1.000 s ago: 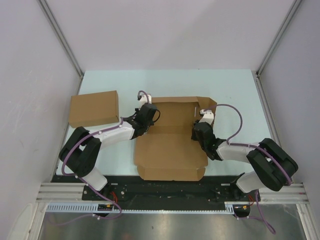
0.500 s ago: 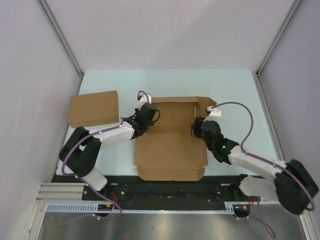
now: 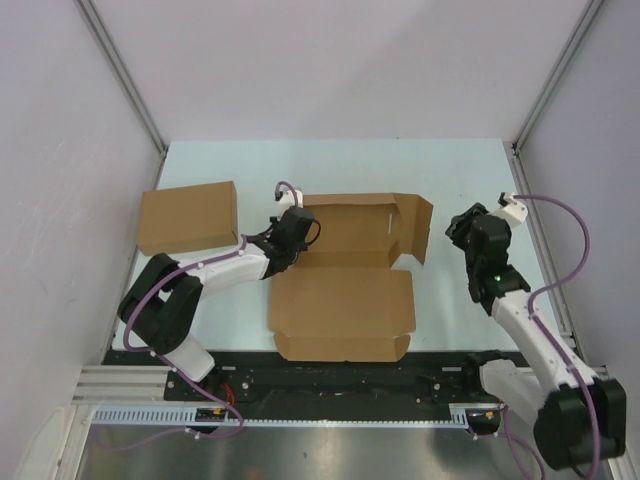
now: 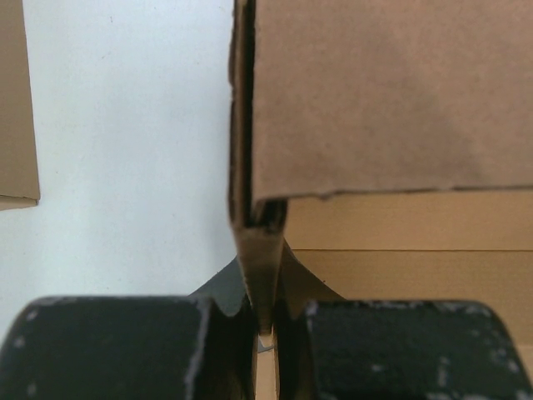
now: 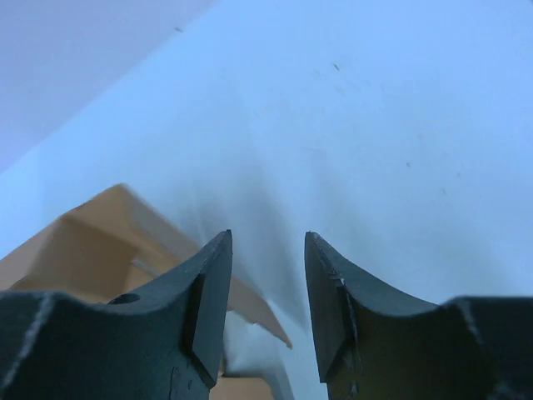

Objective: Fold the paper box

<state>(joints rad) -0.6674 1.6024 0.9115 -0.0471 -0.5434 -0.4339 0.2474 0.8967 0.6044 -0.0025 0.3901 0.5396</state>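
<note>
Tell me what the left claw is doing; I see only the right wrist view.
Observer: The left claw is shut on the paper box's left edge.
Operator: Does my right claw touch it?
Observer: No; from above, the right claw hangs open, apart from the box's raised right flap.
Operator: Anything else on the table?
Observer: A plain box lies far left.

text: none readable | labels, brands, numbers, signs: none legible | views checked: top, both wrists
</note>
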